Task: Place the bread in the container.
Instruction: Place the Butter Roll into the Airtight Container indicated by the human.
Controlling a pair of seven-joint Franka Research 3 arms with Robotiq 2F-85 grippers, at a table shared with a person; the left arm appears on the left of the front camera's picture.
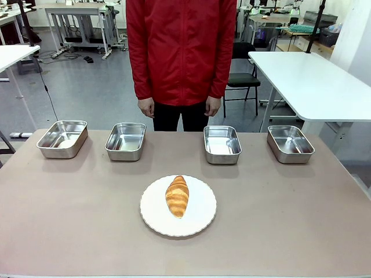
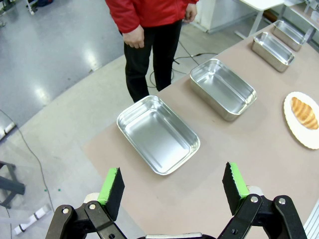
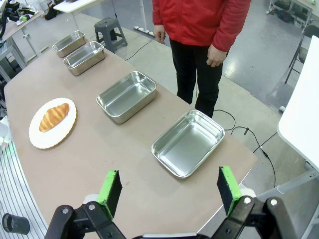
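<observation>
The left gripper holds its green-padded fingers spread wide. Four shiny steel containers, shallow with rounded corners, stand in one row. The ridged golden bread lies on a round white plate. The right gripper is spread as well.

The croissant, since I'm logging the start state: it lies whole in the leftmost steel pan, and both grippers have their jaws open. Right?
Not quite. The croissant lies whole on the round white plate, not in the leftmost steel pan, as the front view shows. The left gripper and right gripper do have their jaws open.
</observation>
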